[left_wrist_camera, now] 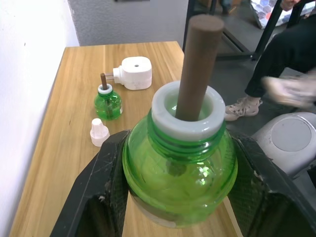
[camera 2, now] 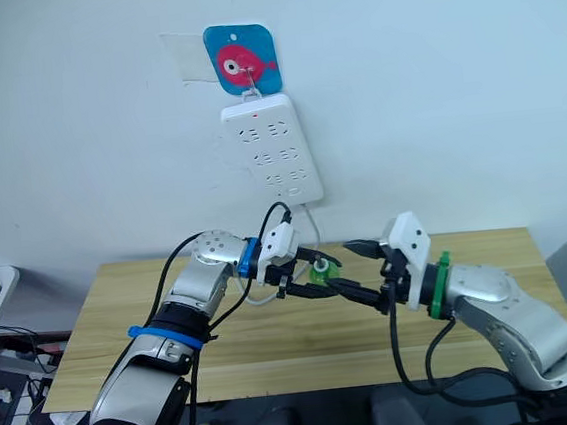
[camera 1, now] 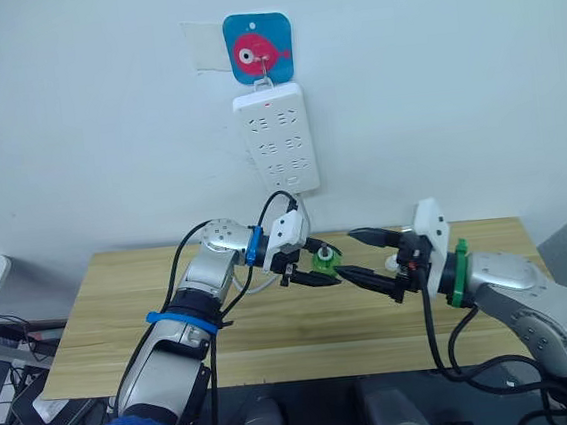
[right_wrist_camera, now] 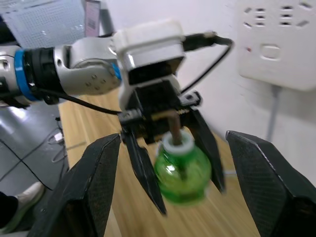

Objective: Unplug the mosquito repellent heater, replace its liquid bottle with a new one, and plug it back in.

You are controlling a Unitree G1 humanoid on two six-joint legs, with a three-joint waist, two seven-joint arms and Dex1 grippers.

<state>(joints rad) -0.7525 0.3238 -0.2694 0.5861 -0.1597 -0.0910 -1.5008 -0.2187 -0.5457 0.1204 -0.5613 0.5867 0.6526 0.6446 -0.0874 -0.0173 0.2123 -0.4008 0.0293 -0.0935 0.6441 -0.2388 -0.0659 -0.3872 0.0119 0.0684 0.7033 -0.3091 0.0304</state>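
The left gripper (camera 1: 314, 270) has its jaws clamped on a green liquid bottle (left_wrist_camera: 180, 173) above the worktop (camera 1: 123, 318). The right gripper (camera 1: 363, 257) faces it, jaws spread wide, empty.

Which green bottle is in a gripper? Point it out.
The green bottle clamped in the left gripper, brown wick up. The other green bottle stands on the table beside the heater.

Translucent green liquid bottle (left_wrist_camera: 180, 170) with white neck collar and brown wick (left_wrist_camera: 196, 66), clamped between black fingers (left_wrist_camera: 106, 192) of the left gripper (camera 1: 314, 272). Second green bottle (left_wrist_camera: 108, 101), white cap (left_wrist_camera: 98, 132) and plain white mosquito repellent heater (left_wrist_camera: 134, 72) on pale wood-grain table (left_wrist_camera: 64, 123). White power strip (camera 1: 275, 138) under blue card with pink fish (camera 1: 259, 47). Black fingers on right gripper (camera 1: 363, 259) too.
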